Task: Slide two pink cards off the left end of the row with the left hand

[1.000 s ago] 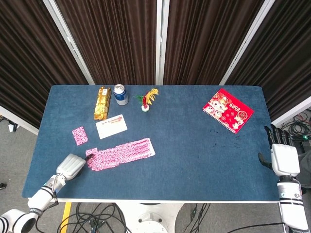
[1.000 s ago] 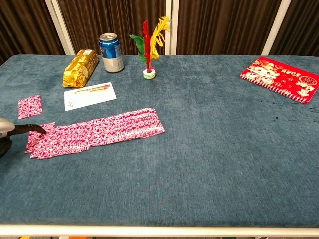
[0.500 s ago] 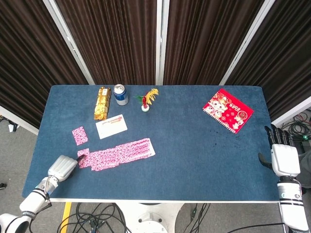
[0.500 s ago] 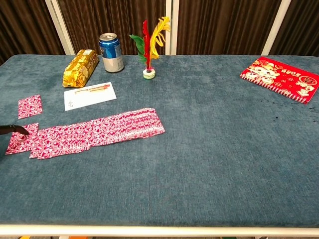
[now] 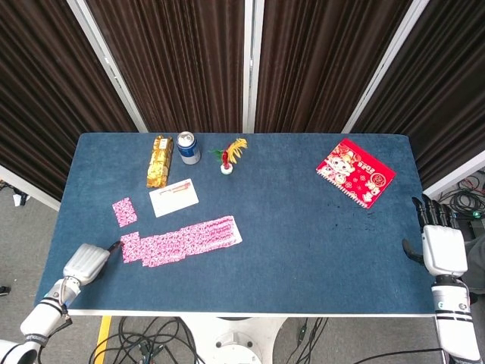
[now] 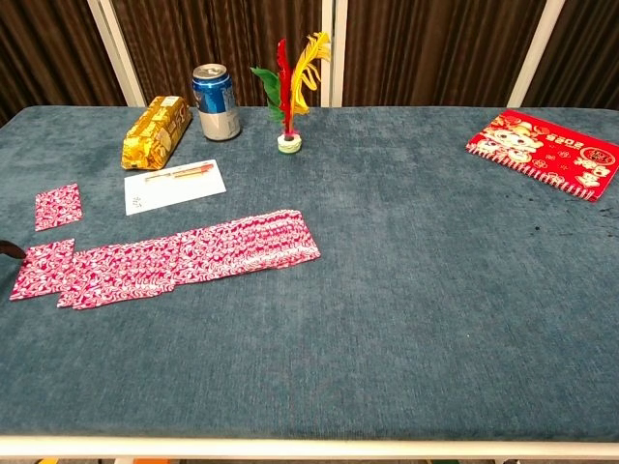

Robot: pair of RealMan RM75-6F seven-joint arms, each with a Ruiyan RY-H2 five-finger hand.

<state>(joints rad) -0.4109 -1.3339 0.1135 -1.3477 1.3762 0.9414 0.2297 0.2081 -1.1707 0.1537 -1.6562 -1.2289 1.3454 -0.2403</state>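
The left robot hand [image 5: 86, 262] lies low at the surface [image 5: 303, 243] edge, one dark fingertip meeting the leftmost pink card [image 6: 41, 268] of the fanned row [image 6: 184, 256], dragging rather than grasping; full finger posture cannot be told.

No legible text anywhere: markings on the blue drink can [image 6: 216, 101], white paper card [image 6: 175, 186] and red cartoon-printed booklet [image 6: 544, 151] too small to read.

single card [image 5: 124, 211] — behind row's [image 5: 182, 241] left end
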